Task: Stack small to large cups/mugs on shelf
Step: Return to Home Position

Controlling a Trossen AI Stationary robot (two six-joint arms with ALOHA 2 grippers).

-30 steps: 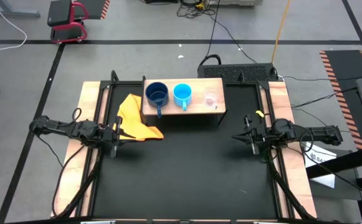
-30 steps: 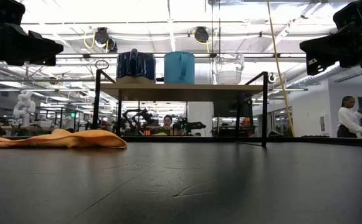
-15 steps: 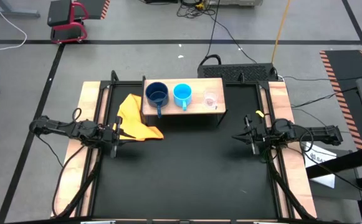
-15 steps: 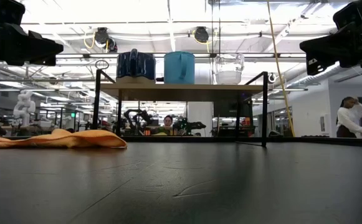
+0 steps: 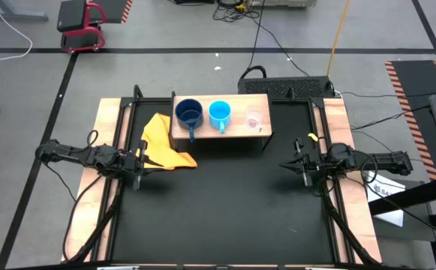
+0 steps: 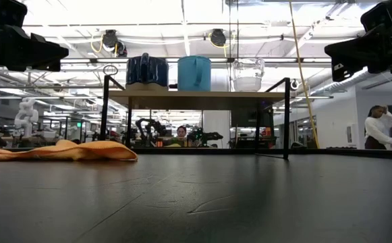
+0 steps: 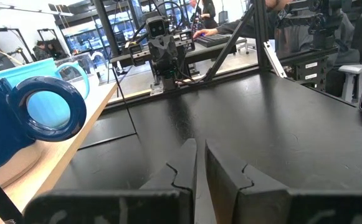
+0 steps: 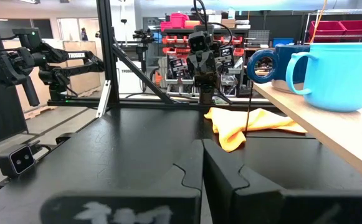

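Note:
Three cups stand in a row on the light-wood shelf (image 5: 236,131): the dark blue mug (image 5: 189,115), the light blue mug (image 5: 219,114) and the clear glass cup (image 5: 253,119). In the low view they are the dark blue mug (image 6: 147,71), the light blue mug (image 6: 194,73) and the glass cup (image 6: 248,74). My left gripper (image 5: 139,160) hovers at the table's left side, shut, touching nothing. My right gripper (image 5: 296,163) hovers at the right side, shut and empty too.
A yellow-orange cloth (image 5: 163,142) lies on the black tabletop left of the shelf, partly against its left end. Wooden side rails (image 5: 105,142) run along both sides. The shelf's dark legs (image 6: 285,118) stand on the far half of the table.

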